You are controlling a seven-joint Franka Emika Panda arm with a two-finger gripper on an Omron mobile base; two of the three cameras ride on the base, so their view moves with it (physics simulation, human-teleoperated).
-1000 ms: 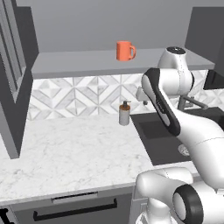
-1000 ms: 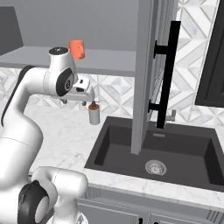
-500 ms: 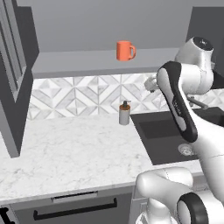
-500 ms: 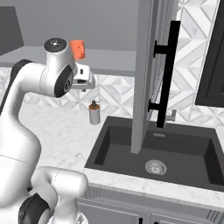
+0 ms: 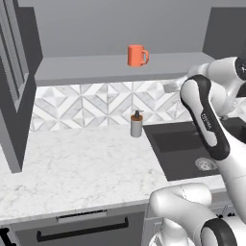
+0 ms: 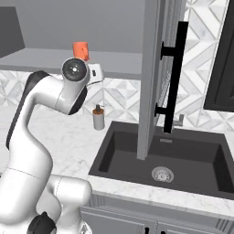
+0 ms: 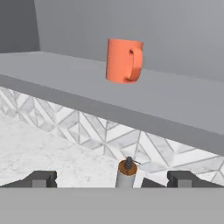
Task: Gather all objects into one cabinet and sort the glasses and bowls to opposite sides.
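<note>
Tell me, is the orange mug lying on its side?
No, the orange mug stands upright on the grey shelf, handle to one side.

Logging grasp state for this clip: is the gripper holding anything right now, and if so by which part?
Nothing is held. The gripper is open, its fingertips wide apart with only air between them. The orange mug stands untouched on the shelf ahead.

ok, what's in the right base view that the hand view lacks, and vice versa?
Right base view alone: the black sink with its drain, and the open cabinet door with a long black bar handle hanging over it. Hand view alone: the two dark finger tips standing wide apart, with the gripper open and empty. Both: the orange mug upright on the grey shelf, the soap bottle on the marble counter below, and the patterned tile wall.
</note>
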